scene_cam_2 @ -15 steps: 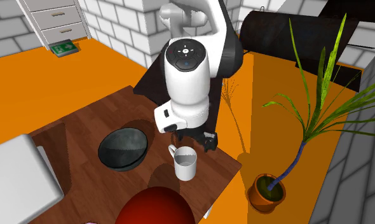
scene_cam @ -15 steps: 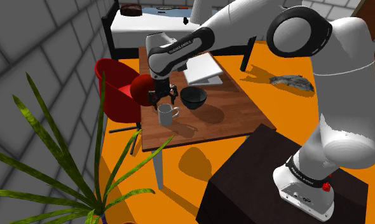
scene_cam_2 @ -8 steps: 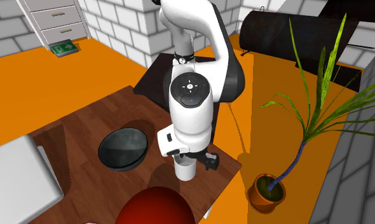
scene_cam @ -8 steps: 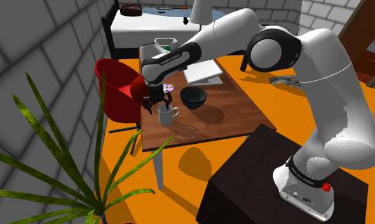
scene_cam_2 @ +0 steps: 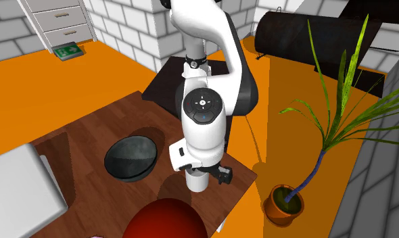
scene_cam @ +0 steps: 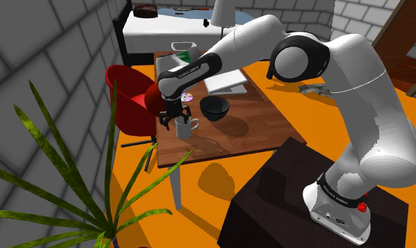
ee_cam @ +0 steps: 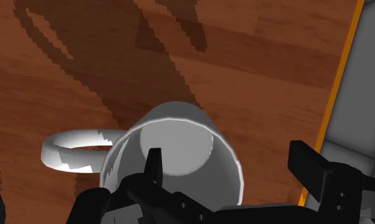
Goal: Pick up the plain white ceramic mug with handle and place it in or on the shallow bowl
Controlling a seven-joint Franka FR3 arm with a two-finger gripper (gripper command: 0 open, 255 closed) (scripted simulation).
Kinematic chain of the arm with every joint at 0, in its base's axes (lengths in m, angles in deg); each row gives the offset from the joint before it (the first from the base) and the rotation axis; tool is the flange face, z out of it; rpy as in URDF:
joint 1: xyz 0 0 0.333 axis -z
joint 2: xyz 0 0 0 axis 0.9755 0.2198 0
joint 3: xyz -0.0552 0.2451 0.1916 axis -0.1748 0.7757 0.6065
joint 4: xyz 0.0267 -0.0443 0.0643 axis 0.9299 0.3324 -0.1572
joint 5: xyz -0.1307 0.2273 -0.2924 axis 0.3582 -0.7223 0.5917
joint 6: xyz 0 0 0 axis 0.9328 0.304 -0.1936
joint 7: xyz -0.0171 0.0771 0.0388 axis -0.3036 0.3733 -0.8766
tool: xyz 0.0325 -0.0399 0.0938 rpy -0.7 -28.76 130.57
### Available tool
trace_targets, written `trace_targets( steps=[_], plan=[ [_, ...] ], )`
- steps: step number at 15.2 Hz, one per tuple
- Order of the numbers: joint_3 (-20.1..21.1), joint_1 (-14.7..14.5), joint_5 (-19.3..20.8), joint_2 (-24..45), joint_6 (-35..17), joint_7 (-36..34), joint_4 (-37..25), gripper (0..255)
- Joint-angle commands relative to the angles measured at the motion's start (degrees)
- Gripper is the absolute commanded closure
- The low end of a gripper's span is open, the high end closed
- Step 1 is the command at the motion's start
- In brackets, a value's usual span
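Reaching the grasp step, the gripper (ee_cam: 227, 159) hangs low over the white mug (ee_cam: 180, 143), which stands upright on the desk (ee_cam: 256, 57) near its edge, just beside the dark shallow bowl (scene_cam: 215, 107). Its fingers (ee_cam: 310, 168) are spread wide, one inside the rim and one outside, clasping nothing. Next, I judge, they must pinch the wall, then lift and carry the mug over to the bowl. The lettering on the forearm (scene_cam: 192, 68) is too small to read.

the black gripper (scene_cam: 175, 117) sits over the white mug (scene_cam: 187, 129) on the wooden table (scene_cam: 250, 121); a dark bowl (scene_cam: 215, 107) stands near it, toward the shoulder view's right.
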Motion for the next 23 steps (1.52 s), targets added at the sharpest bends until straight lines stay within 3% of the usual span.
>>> trace_targets(
  steps=[1, 3, 4, 13, 23],
  plan=[
    [0.0, 0.0, 0.0, 0.0, -0.1, 0.0, 0.0, 0],
    [0.0, 0.0, 0.0, 0.0, -0.1, 0.0, 0.0, 0],
    [0.0, 0.0, 0.0, 0.0, -0.1, 0.0, 0.0, 255],
    [0.0, 0.0, 0.0, 0.0, -0.1, 0.0, 0.0, 255],
    [0.4, 0.2, -0.4, -4.5, 4.8, -0.1, -0.3, 255]
  ],
)
